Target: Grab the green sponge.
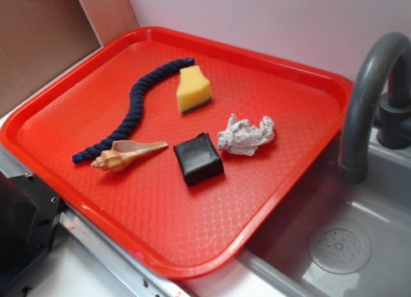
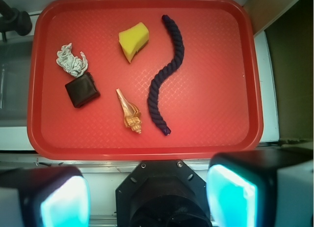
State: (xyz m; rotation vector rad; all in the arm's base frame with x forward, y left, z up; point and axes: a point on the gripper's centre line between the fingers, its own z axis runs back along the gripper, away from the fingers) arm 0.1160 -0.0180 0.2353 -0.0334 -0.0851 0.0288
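Note:
The green sponge [image 1: 193,89] is a yellow waisted foam block with a thin dark green layer along its near edge. It lies on the red tray [image 1: 270,200] toward the back, next to a rope. In the wrist view the sponge [image 2: 133,41] sits far up the tray [image 2: 221,133]. My gripper [image 2: 147,197] is open and empty, with its fingers [image 2: 230,195] wide apart, high above the robot base at the tray's near edge, well away from the sponge. The gripper does not show in the exterior view.
On the tray lie a dark blue rope [image 1: 131,110], a seashell [image 1: 125,155], a black square block [image 1: 198,158] and a crumpled white paper wad [image 1: 245,135]. A grey sink [image 1: 347,245] with a dark faucet [image 1: 369,85] is right of the tray. The black robot base [image 2: 164,187] is below the gripper.

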